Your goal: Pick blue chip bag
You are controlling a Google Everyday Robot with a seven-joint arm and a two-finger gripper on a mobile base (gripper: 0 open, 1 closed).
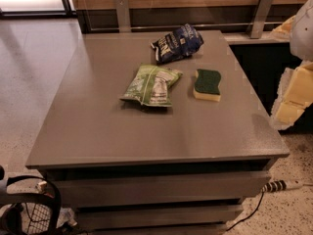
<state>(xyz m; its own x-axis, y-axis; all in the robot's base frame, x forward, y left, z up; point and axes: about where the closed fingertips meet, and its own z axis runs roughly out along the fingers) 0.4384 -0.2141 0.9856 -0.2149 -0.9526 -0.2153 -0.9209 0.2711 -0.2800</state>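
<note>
Crumpled dark navy-blue foil chip bag w/ white lettering (177,43) lay near the far edge of the flat grey tabletop (98,126), approx mid-width, inside the rim. In front of it, not touching, sat a green-and-white snack bag (150,85), w/ a green-and-yellow sponge (207,84) just to the right. Wide open grey surface ran along the left side and the front. The white-and-yellow gripper (292,97) hung beyond the table's right edge, well apart from the blue bag. Claw state: open.
</note>
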